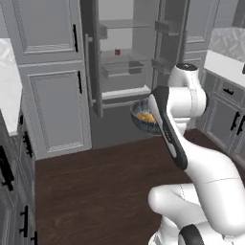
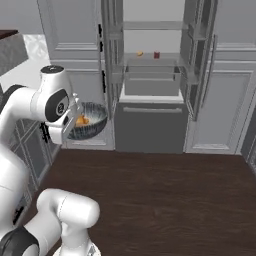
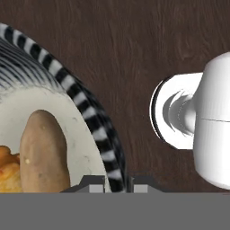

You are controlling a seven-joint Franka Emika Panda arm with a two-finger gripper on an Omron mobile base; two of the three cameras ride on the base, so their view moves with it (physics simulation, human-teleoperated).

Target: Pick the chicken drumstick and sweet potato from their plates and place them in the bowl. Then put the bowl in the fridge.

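The dark ribbed bowl [image 1: 141, 118] [image 2: 92, 120] [image 3: 104, 135] hangs in the air above the wooden floor, in front of the open fridge [image 1: 125, 64] [image 2: 152, 75] and off to one side of its opening. Inside the bowl lie the smooth tan sweet potato [image 3: 44, 152] and, beside it, the lumpy golden chicken drumstick [image 3: 7, 173]. My gripper [image 3: 116, 186] [image 2: 74, 120] is shut on the bowl's rim, one finger inside and one outside. The plates are out of view.
The fridge doors stand swung open on both sides, with glass shelves and a clear drawer [image 2: 152, 82] inside. A small red item [image 1: 117, 51] [image 2: 156, 55] sits on a shelf. Grey cabinets [image 1: 55, 110] flank the fridge; a pale counter [image 1: 226, 66] runs at the right.
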